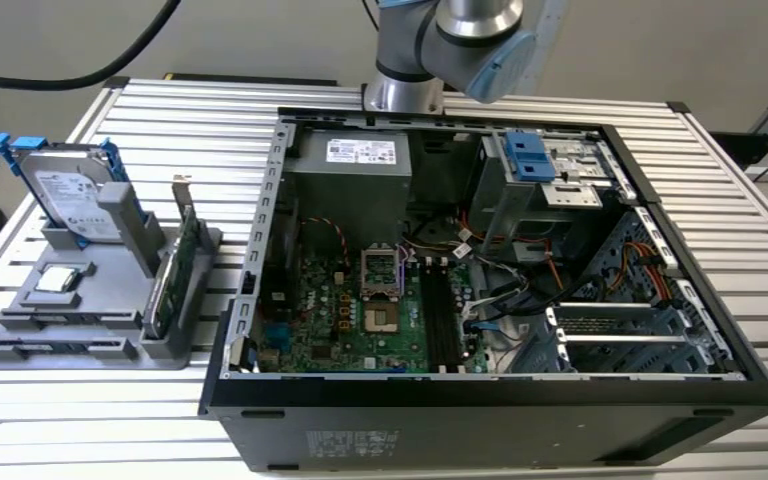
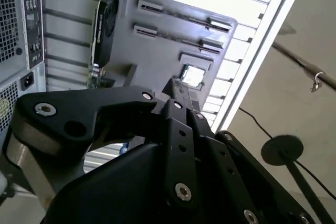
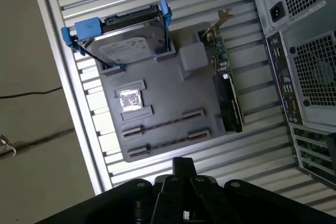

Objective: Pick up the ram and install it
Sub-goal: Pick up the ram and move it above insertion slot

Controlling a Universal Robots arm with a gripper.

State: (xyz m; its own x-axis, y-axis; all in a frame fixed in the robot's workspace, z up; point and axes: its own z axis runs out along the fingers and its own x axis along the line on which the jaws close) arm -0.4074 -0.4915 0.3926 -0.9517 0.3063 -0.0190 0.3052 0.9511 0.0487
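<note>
Slatted metal table (image 1: 171,110) bears the computer case (image 1: 491,420) and gray holder (image 3: 168,93). Jamming is judged possible should the ram be seated askew beside loose cables (image 1: 504,285). The gripper (image 3: 184,167) is seen with fingertips (image 2: 178,90) pressed together; anything pinched is hidden. The ram cannot be placed: thin lines in the holder's grooves (image 3: 160,123) may be it.

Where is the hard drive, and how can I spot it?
Look at the grey holder on the exterior view's left of the open computer case. The hard drive stands upright at its back: a silver box with blue rails, unlike the thin green card beside it.
</note>
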